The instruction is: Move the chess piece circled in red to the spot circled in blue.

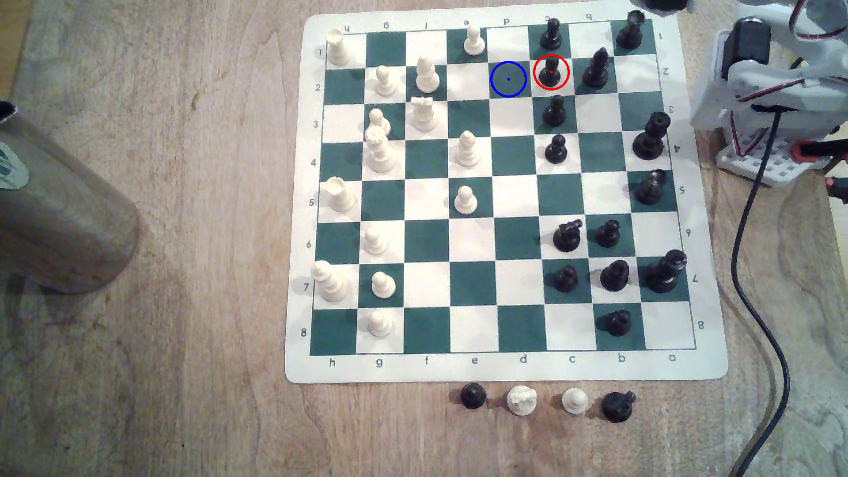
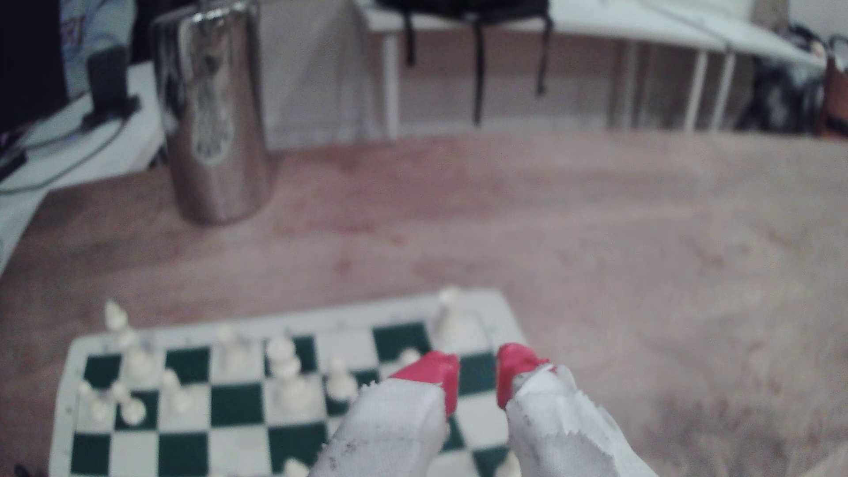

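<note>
The exterior view looks down on the whole board (image 1: pixel 504 367) lying on the tabletop (image 1: pixel 183 275). The red-ringed pawn (image 1: pixel 550 73) stands upright on a white square near the board's far edge, at about 1 o'clock from the board's centre. The blue-ringed square (image 1: pixel 508 79) is the dark green one touching it at 9 o'clock, and nothing stands on it. One black pawn (image 1: pixel 550 34) stands at 12 o'clock of the ringed pawn, one more (image 1: pixel 554 111) at 6 o'clock, and a black bishop (image 1: pixel 596 69) at 3 o'clock. In this view the arm (image 1: pixel 761 78) sits beyond the board's corner at 2 o'clock, cut off by the frame.

The wrist view gives what the exterior view lacks: the fingers (image 2: pixel 477 380), wrapped in white with red tips, held narrowly apart with nothing between them, with the side with white pieces ahead of them. A steel cup (image 2: pixel 215 114) stands on the tabletop beyond the board. This picture is blurred, so the white pieces are hard to tell apart.
</note>
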Controlling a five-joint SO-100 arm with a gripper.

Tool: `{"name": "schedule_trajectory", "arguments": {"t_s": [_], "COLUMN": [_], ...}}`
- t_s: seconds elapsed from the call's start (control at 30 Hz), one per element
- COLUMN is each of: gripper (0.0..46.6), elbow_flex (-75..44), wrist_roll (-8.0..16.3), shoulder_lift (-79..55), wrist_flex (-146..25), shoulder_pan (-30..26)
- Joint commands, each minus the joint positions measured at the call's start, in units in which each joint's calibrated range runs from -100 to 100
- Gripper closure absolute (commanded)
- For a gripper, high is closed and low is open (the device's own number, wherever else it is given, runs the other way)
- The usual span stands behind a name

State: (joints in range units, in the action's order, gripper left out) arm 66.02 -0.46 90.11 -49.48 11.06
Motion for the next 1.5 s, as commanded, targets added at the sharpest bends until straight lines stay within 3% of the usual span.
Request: {"name": "schedule_trajectory", "arguments": {"t_s": [0.0,0.1,0.13,0.2,0.27,0.4,0.57,0.9,1.03,1.47], "gripper": [44.9,43.5,37.5,34.1,33.8,38.1,37.1,35.8,32.9,33.7], "elbow_flex": [-12.8,-14.7,-14.6,-14.0,-14.0,-15.2,-15.9,-18.0,-17.2,-17.3], "wrist_roll": [5.9,9.0,10.1,10.8,11.6,13.0,15.1,15.6,15.7,15.7], "shoulder_lift": [-12.4,-16.3,-16.7,-17.2,-19.4,-28.3,-34.9,-47.2,-49.5,-60.2], "wrist_flex": [-11.5,-14.1,-14.2,-14.4,-15.1,-15.2,-16.0,-17.3,-14.1,-6.9], "shoulder_pan": [0.2,-0.7,-0.4,0.2,0.9,3.8,5.3,5.3,5.6,5.1]}}
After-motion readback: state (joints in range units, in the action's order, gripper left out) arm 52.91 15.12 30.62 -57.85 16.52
